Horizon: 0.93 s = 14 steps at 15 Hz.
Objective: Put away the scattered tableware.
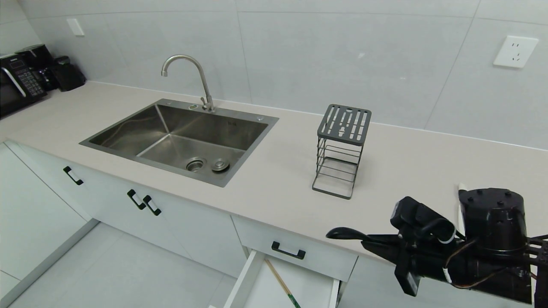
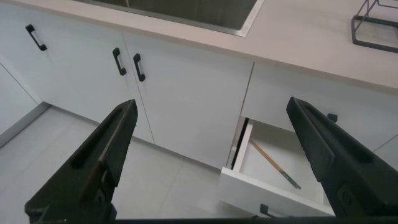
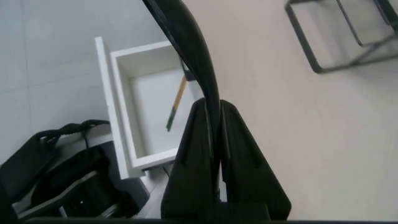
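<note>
Your right gripper (image 1: 374,240): one, matte black, fingers pinched tight on the thin handle of one glossy black spoon (image 1: 346,233), whose oval bowl juts out by the counter's front edge, near the drawer. Your left gripper (image 2: 211,107): two wedge-shaped fingers spread wide, holding nothing. One smooth white open drawer (image 1: 242,280) containing one slim wooden chopstick with a green tip (image 1: 281,282). One grey wire rack with a slotted top (image 1: 342,149), upright on the beige countertop (image 1: 278,179). One steel sink (image 1: 205,128)

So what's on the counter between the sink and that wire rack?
Nothing. In the head view, the countertop between the sink and the wire rack is bare.
</note>
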### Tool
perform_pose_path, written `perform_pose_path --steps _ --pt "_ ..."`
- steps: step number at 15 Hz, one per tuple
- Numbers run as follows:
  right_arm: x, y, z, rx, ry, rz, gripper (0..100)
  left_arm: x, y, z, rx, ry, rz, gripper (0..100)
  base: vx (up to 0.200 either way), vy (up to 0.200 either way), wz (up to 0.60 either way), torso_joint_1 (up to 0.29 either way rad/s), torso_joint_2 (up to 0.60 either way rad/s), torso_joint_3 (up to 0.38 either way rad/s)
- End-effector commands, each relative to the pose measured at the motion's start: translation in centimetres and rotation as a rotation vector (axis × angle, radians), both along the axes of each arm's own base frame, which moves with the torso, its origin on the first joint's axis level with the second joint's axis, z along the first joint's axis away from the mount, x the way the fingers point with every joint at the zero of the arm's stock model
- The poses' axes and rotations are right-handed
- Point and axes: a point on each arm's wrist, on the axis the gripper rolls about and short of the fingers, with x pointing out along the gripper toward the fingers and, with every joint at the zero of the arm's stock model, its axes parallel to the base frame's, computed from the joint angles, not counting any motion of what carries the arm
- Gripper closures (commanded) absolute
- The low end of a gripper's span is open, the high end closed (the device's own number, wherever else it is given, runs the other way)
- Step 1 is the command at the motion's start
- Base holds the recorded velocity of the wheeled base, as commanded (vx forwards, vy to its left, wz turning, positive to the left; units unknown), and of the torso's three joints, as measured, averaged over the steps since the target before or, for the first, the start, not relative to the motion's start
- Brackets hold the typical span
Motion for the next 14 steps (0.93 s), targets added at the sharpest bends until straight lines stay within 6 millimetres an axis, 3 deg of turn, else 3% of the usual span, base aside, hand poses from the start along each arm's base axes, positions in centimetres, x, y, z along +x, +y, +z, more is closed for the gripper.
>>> perform_pose_path --steps 1,5,9,14 --pt "-0.7 1.5 0.3 0.009 -0.012 0.065 100 0.0 0.0 0.0 0.0 -0.001 0.001 0 0.0 0.0 0.0 0.0 0.0 0.0" --pt "-0.2 5.0 0.8 0.084 0.039 0.097 100 0.0 0.0 0.0 0.0 -0.001 0.001 0 0.0 0.0 0.0 0.0 0.0 0.0" --pt "-2.2 9.5 0.0 0.222 0.262 0.042 100 0.0 0.0 0.0 0.0 -0.001 -0.001 0 0.0 0.0 0.0 0.0 0.0 0.0" --pt "-1.6 12.5 1.9 0.22 0.216 0.096 100 0.0 0.0 0.0 0.0 -0.001 0.001 0 0.0 0.0 0.0 0.0 0.0 0.0"
